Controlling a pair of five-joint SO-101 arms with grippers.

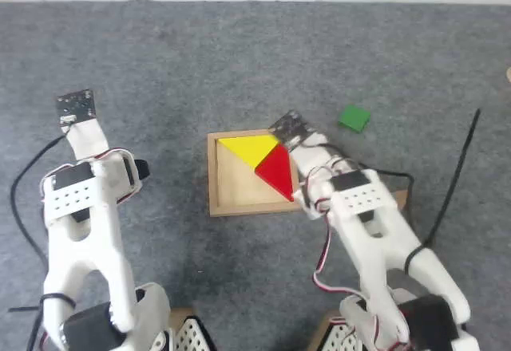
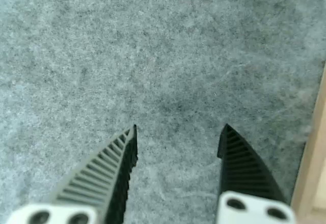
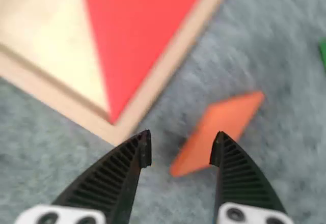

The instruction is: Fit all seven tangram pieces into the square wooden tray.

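Observation:
The square wooden tray (image 1: 215, 199) lies mid-table and holds a yellow triangle (image 1: 249, 148) and a red triangle (image 1: 277, 171) side by side along its far and right sides. In the right wrist view my right gripper (image 3: 181, 140) is open, just outside the tray's corner (image 3: 153, 89) where the red triangle (image 3: 137, 35) ends. An orange parallelogram (image 3: 224, 124) lies flat on the carpet right by one fingertip (image 3: 219, 147). My left gripper (image 2: 178, 130) is open over bare carpet, with the tray's edge (image 2: 313, 158) off to one side. A green square (image 1: 354, 117) lies beyond the tray to the right.
Grey carpet covers the whole table. The right arm (image 1: 363, 207) leans over the tray's right side and hides the ground beneath it. A black cable (image 1: 455, 175) runs along the right. A tan edge (image 1: 402, 199) peeks out beside the right arm.

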